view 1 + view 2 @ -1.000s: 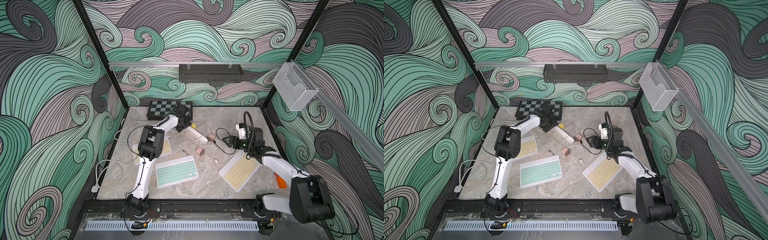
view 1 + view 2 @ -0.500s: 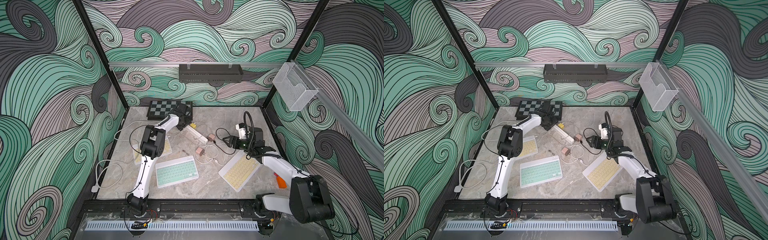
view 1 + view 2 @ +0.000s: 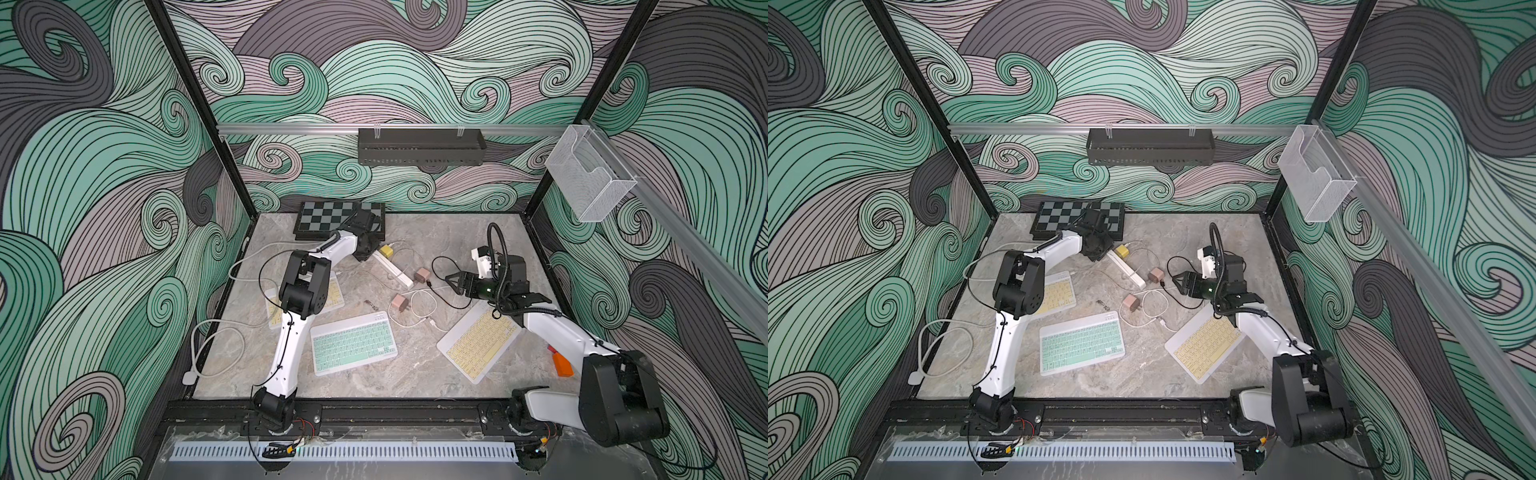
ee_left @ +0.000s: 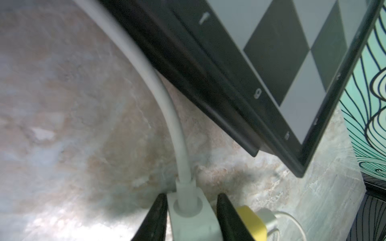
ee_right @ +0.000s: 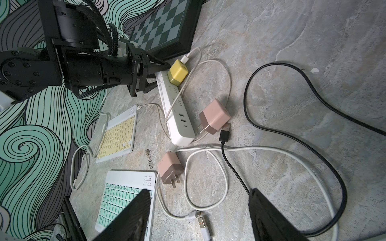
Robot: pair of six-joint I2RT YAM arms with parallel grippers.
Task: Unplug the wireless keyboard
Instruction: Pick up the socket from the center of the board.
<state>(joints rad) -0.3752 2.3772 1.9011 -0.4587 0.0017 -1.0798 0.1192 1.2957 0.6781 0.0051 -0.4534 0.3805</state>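
Note:
A yellow-keyed wireless keyboard (image 3: 334, 293) (image 5: 117, 135) lies at the left, partly under my left arm. A thin white cable is plugged into its corner (image 5: 139, 107) and runs to the yellow charger (image 3: 387, 251) (image 5: 177, 72). That charger sits in the white power strip (image 3: 392, 268) (image 5: 177, 112). My left gripper (image 4: 191, 198) (image 3: 368, 253) is closing on the strip's cord end (image 4: 192, 221), one finger on each side, next to the yellow charger (image 4: 250, 221). My right gripper (image 5: 199, 192) (image 3: 451, 280) hangs open above loose cables, holding nothing.
A green keyboard (image 3: 352, 343) and another yellow keyboard (image 3: 478, 343) lie toward the front. Two pink chargers (image 5: 215, 119) (image 5: 170, 167), a black cable (image 5: 271, 129) and white cables (image 5: 208, 150) lie unplugged mid-table. A chessboard (image 3: 328, 216) sits at the back, just behind my left gripper.
My left gripper's jaws have closed in on the power strip's cord end. The right arm has not moved.

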